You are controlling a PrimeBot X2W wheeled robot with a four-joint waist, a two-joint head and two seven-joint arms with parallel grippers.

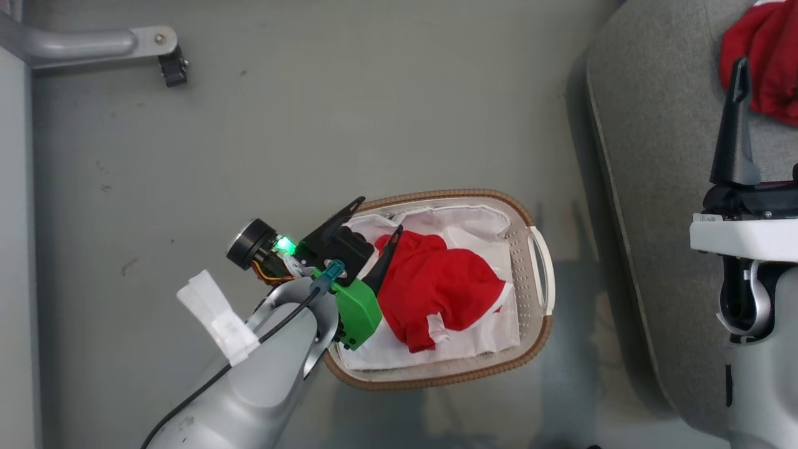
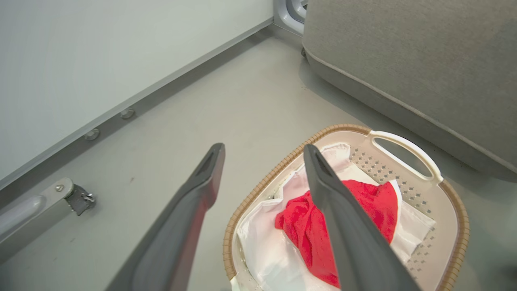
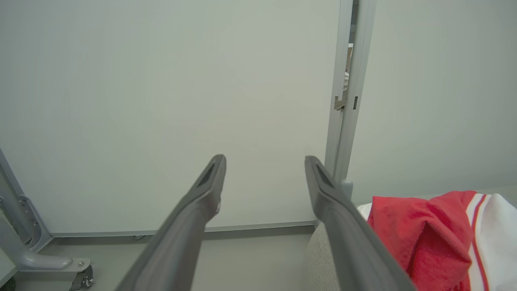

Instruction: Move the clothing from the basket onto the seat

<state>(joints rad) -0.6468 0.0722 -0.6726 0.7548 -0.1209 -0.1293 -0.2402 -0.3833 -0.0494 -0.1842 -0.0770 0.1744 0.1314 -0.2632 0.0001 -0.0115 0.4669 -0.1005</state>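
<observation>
One garment is seen in basket, frame centre | second garment laid on seat, upper right | left gripper spread over rim, right gripper spread, empty | red bunch best pinched, liner spared

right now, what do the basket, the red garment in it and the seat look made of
Basket: matte cream plastic, seemingly moulded, judging by punched holes and a rigid handle; brown rim looks woven. Red garment: soft cloth, creased and slumped. Seat: matte grey woven upholstery with a seam.
</observation>
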